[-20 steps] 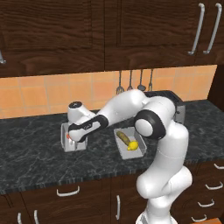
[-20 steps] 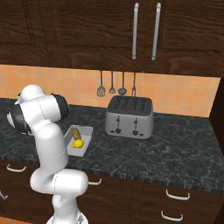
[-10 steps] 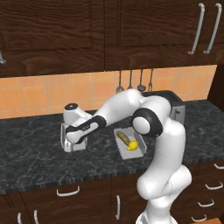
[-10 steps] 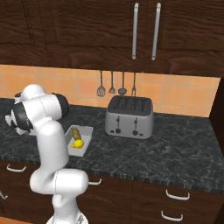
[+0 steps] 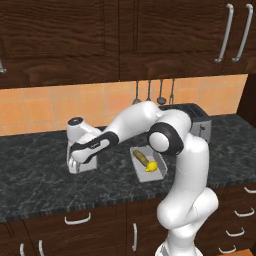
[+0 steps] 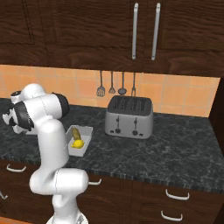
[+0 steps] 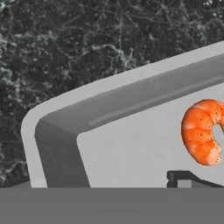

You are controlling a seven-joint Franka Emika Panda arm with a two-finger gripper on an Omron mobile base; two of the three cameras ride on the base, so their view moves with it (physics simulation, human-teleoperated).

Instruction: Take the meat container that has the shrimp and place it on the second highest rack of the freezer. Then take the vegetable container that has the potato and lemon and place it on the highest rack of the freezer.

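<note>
You are looking at the gripper (image 5: 80,165) hanging low over the shrimp tray (image 5: 75,167) on the dark counter (image 5: 35,185), its jaws standing wide apart and gripping nothing. The shrimp (image 7: 202,131) is lying on the tray floor. The potato (image 5: 141,157) and lemon (image 5: 151,166) are sitting in the second tray (image 5: 161,172), just beside.
</note>
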